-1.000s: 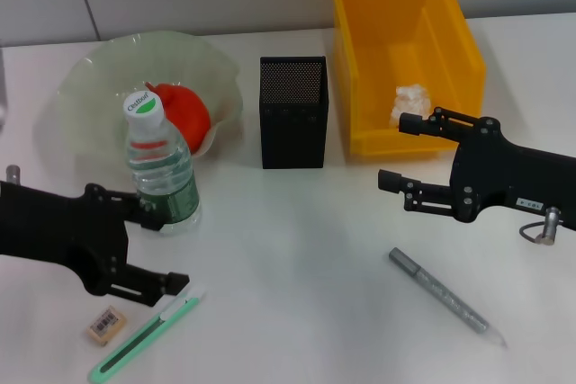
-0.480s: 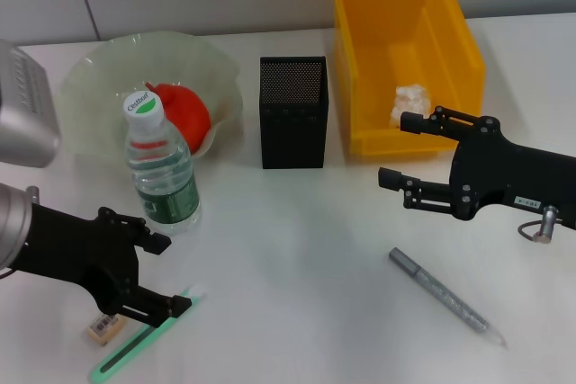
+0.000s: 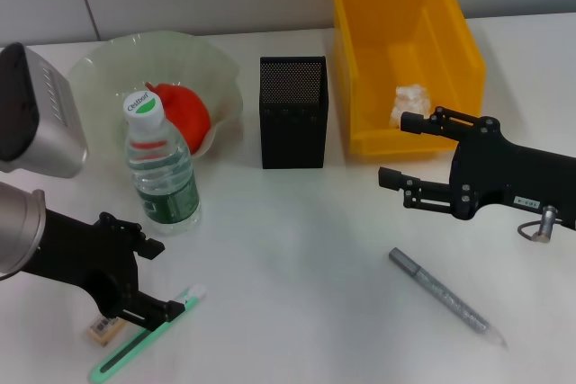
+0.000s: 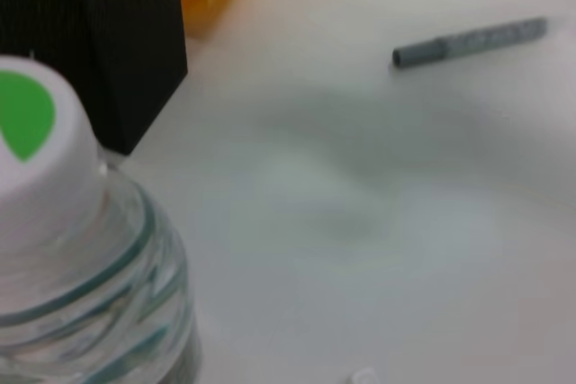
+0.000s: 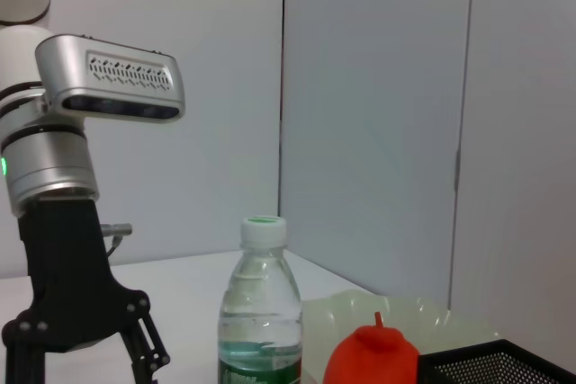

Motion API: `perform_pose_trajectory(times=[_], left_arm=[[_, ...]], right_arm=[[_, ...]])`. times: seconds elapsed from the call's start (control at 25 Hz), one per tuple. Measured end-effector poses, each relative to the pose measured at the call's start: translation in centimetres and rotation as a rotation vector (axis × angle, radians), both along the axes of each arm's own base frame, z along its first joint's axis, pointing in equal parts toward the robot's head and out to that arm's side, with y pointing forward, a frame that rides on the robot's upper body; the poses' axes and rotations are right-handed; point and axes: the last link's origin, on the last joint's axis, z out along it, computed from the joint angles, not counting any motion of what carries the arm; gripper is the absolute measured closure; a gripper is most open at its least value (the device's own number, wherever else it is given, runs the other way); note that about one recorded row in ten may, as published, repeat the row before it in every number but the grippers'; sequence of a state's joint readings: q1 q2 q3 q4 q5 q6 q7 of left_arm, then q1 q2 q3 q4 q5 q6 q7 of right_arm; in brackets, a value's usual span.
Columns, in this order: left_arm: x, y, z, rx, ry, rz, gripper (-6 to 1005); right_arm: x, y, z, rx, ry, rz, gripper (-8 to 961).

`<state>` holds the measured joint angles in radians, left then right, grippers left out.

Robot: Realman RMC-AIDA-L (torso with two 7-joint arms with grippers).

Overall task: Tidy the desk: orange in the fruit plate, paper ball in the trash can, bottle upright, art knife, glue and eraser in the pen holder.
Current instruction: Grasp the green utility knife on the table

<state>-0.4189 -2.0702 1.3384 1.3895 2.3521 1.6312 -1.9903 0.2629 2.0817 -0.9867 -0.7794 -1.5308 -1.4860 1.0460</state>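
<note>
- Art knife (image 3: 144, 334) is seen lying flat on the desk (image 3: 297, 249) near the front edge, green handle, with the eraser (image 3: 105, 327) just beside it.
- Left end effector (image 3: 153, 281) is held low over the knife's upper end, fingers spread wide, nothing gripped.
- Bottle (image 3: 162, 168) is already stood upright, near the fruit plate (image 3: 216, 69); the orange (image 3: 184, 114) is set inside the plate.
- Paper ball (image 3: 409, 103) is seen inside the yellow trash can (image 3: 468, 51).
- Pen holder (image 3: 293, 112) stands between plate and trash can; nothing is seen sticking out of it.
- Glue (image 3: 445, 299), taken to be the grey stick, is left lying on the desk on the right side, well apart from the holder.
- Right end effector (image 3: 400, 150) is held just in front of the trash can, fingers wide, nothing held.
- Step in hand is judged to be the pickup of the knife or eraser by the left arm.
- Next move is judged to call for lowering, centring over the thin handle, and closing; the eraser could be nudged since it lies so close.
</note>
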Motion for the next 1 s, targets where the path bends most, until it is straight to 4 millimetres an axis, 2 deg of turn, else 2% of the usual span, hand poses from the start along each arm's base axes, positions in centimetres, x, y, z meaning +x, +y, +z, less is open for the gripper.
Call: perform_pose_trajectory(times=[0.48, 1.0], left_arm=[[1.4, -0.3, -0.3, -0.007, 0.070, -0.020, 139], [3.2, -0.9, -2.1, -0.032, 0.210, -0.062, 139]], right_arm=[[0.1, 0.3, 0.0, 0.009, -0.005, -0.011, 186], [0.1, 0.5, 0.0, 0.010, 0.000, -0.020, 186]])
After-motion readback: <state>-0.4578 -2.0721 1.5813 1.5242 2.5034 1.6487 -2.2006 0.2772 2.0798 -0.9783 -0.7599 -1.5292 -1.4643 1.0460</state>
